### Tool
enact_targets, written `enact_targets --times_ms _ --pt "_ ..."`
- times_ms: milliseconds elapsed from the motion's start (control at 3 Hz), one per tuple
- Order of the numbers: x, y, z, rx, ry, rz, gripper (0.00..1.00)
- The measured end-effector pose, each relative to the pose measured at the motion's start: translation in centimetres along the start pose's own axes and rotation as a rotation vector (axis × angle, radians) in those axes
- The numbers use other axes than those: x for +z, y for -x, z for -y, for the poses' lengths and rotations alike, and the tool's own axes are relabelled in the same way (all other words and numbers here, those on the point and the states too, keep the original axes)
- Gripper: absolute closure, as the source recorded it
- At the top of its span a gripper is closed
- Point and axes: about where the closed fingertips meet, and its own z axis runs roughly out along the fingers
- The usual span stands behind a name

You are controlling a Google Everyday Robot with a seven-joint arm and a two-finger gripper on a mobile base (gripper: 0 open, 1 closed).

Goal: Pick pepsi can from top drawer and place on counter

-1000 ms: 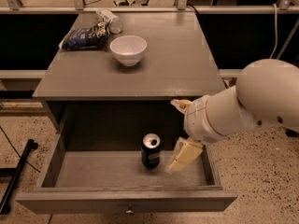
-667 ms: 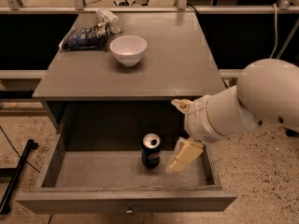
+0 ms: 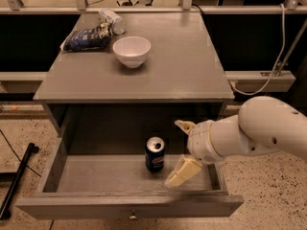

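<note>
**Item 1: pepsi can (image 3: 155, 154).** It stands upright on the floor of the open top drawer (image 3: 129, 207), which is pulled out below the counter's front edge. The can sits a little toward the front-right corner's side of the drawer's middle. It touches neither the side walls nor the front panel. The body is dark blue with a silver lid facing up, and part of the round logo shows low on the side toward me. I see no dents. Its long axis is vertical.

**Item 2: gripper (image 3: 173, 152).** It is above the drawer, higher than the can and on the side toward the counter's right edge, at the end of the white arm (image 3: 259, 128) that reaches in from that side. The two pale fingers (image 3: 184, 171) are spread wide. One points toward the drawer's back and the other toward the front panel. The gap between them faces the can, and nothing is held.

**Governing relation.** The can lies below and off the mouth of the spread fingers, toward the counter's left edge, near them but apart. I judge a short move down and sideways would put one finger behind the can and one in front of it, for a grip across its round body.

**Item 3: counter (image 3: 182, 66).** The right half and front edge are bare grey. A white bowl (image 3: 131, 51), a blue snack bag (image 3: 88, 36) and a pale bottle (image 3: 112, 21) sit toward the rear-left corner.
</note>
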Motion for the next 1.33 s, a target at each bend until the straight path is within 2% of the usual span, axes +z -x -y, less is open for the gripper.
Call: enact_targets --times_ms 333,667,1000,1333 --pt "3.0 -1.1 0.2 0.019 0.011 0.061 0.00" --pt "8.1 -2.3 1.6 0.058 -0.005 0.157 0.00" --pt "8.1 -2.2 1.5 0.056 0.001 0.153 0.00" --pt "8.1 -2.1 1.1 0.076 0.021 0.186 0.00"
